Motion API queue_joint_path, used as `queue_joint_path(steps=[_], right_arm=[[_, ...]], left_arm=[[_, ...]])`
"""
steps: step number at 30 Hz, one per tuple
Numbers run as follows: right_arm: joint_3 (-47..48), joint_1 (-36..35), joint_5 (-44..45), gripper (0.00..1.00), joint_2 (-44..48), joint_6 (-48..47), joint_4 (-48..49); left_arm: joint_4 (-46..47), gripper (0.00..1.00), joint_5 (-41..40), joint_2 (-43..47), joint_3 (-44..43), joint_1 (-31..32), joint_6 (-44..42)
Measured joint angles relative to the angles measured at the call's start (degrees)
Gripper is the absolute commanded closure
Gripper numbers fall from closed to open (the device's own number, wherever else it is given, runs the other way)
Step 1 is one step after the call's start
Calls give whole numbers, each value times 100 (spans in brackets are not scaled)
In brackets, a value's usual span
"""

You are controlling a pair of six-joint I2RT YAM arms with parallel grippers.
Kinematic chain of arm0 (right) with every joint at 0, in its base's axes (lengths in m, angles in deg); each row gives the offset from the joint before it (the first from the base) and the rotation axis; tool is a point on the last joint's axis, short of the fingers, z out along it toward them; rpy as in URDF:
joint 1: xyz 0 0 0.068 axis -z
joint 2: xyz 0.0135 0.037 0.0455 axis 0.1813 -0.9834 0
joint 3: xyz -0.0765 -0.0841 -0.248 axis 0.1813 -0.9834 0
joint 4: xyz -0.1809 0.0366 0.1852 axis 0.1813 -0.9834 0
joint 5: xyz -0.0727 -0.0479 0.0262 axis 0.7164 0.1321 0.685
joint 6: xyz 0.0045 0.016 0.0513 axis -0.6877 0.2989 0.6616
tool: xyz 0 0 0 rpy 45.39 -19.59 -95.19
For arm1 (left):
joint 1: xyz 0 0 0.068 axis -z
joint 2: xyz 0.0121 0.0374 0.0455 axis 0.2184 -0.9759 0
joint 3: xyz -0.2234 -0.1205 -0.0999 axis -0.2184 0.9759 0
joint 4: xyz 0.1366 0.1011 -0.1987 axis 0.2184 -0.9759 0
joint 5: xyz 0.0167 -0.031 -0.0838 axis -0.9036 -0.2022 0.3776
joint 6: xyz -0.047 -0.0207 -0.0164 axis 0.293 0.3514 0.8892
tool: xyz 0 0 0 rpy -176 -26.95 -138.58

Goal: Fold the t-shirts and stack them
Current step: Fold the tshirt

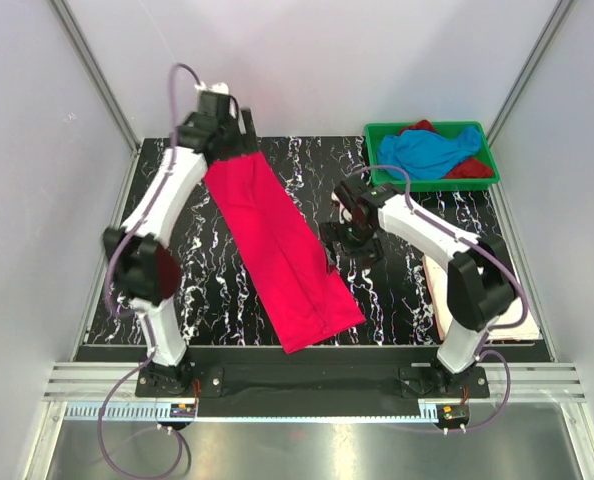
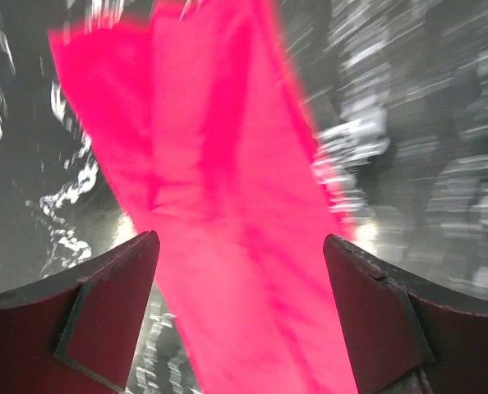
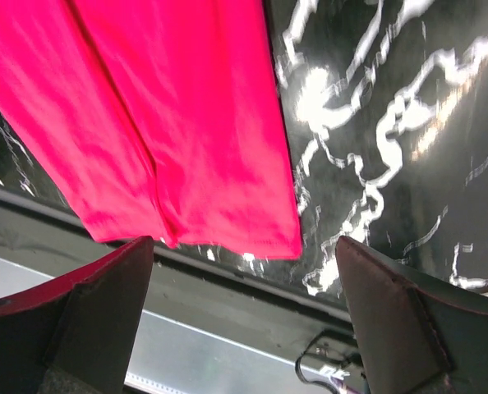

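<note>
Hot pink t-shirt [image 1: 282,250], folded to a long strip, lies diagonally on the bench [image 1: 387,300], far left to near centre. L jaws apart over its far end, R jaws apart beside its middle, prob. set for a crosswise fold. Blue t-shirt [image 1: 432,150] waits in green tray [image 1: 374,150], far right.

Your black, white-veined table [image 1: 397,300], the hot pink t-shirt [image 1: 282,255] flat on it as a long folded strip running from far left to near centre, a green tray [image 1: 375,160] in your far right corner, a pale flat item [image 1: 439,305] along the right edge
</note>
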Motion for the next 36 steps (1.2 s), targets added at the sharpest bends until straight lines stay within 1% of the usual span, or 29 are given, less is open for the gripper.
queue_joint_path(steps=[2, 5, 8, 10, 13, 16, 20, 23, 26, 29, 32, 36], right_arm=[[254, 0, 2, 0, -223, -22, 11], [787, -9, 11, 0, -612, -70, 42], [1480, -39, 72, 0, -1099, -125, 35], [2052, -74, 129, 0, -1508, -164, 26], [2924, -153, 254, 3, -2149, -214, 24], [3703, -315, 376, 8, -2704, -260, 11], [4513, -715, 573, 9, -3333, -334, -59], [4828, -1115, 785, 9, -3729, -339, -175], [4996, -1394, 1003, 9, -4127, -334, -302], [5021, -1460, 1235, 9, -4422, -350, -413], [4986, -1438, 1471, 9, -4422, -350, -424], [4784, -1416, 1469, 10, -4330, -247, -356]], left_arm=[[107, 12, 216, 815, 90, 28, 195], [297, 12, 334, 2063, 649, 17, 367], [332, 13, 339, 3364, 1681, 4, 507], [278, 13, 332, 4015, 2352, -11, 595], [15, 14, 328, 5007, 3626, -17, 809], [-516, 15, 332, 6107, 4922, -17, 1117], [-1261, 16, 365, 7541, 5971, -17, 1572], [-1821, 16, 389, 8494, 6238, -20, 1923], [-2159, 16, 426, 9009, 6288, -20, 2166], [-2487, 17, 479, 9272, 6345, -20, 2350], [-2710, 17, 505, 9390, 6349, -20, 2470], [-2889, 17, 520, 9453, 6349, -20, 2581]])
